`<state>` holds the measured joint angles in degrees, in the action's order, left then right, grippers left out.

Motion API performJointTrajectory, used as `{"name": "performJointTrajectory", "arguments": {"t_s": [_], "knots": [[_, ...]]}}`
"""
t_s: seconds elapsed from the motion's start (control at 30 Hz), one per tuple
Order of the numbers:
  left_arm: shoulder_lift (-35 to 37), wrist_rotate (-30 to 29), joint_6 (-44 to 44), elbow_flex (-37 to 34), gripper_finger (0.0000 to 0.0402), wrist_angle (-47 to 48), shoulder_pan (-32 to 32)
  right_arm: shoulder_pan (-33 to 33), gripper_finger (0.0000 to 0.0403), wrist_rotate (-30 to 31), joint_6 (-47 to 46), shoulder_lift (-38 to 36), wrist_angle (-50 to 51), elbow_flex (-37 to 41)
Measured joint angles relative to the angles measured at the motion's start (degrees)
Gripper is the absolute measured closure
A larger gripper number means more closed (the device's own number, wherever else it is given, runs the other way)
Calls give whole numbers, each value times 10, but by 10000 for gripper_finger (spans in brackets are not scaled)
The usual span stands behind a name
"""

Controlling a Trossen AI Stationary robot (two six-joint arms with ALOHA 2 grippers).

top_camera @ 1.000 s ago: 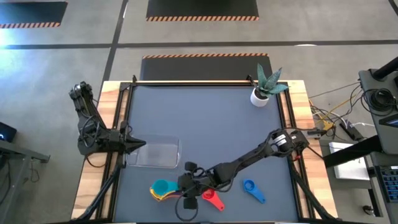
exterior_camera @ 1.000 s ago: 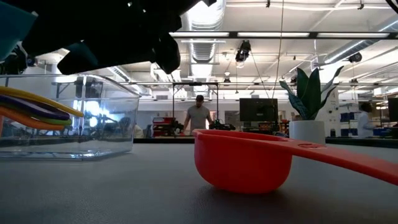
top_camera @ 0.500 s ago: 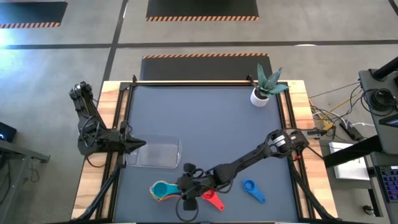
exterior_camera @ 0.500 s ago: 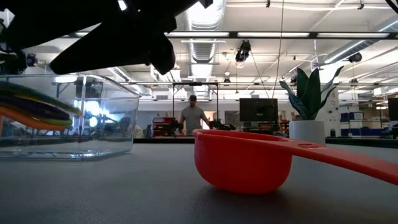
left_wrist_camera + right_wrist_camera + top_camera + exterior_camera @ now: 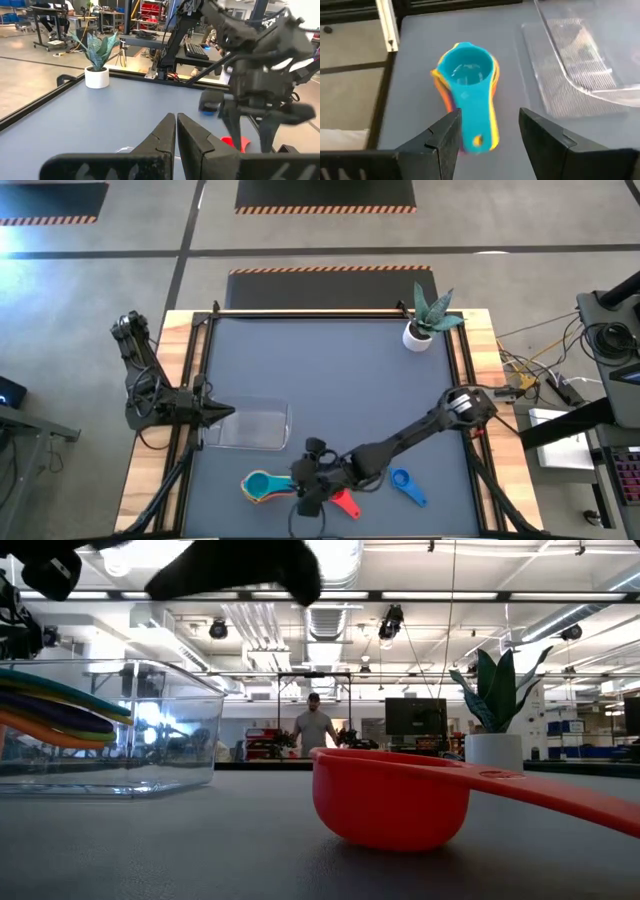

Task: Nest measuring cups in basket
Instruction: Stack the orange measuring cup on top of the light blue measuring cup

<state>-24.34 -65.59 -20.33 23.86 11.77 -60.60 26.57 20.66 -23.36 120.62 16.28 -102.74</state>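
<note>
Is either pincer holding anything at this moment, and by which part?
Nothing is held. The right pincer stands open above the cyan cup; the left pincer is shut, empty.

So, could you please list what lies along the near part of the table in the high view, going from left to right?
Left tool at the clear plastic rectangular basket → nested stack of measuring cups, cyan on top → right tool → red plastic measuring cup → blue plastic measuring cup.

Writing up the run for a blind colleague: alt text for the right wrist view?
The right gripper, fingers open and empty, hangs above a nested stack of measuring cups with the cyan cup on top, standing on the dark table. The clear basket sits beside the stack, holding none of them.
</note>
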Motion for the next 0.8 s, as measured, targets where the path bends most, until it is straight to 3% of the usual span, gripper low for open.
{"name": "performJointTrajectory", "arguments": {"t_s": [0.2,0.33,0.6,0.8], "knots": [[-4,1,1,0,402,0,0,46,217,63,-156,-22,183,0],[-7,0,1,0,402,0,1,81,217,70,-284,-31,292,0],[-12,-5,-20,-1,402,-1,1,137,217,64,-433,-33,297,0],[-39,3,-50,-9,402,-1,0,146,216,64,-463,-27,298,1]]}}
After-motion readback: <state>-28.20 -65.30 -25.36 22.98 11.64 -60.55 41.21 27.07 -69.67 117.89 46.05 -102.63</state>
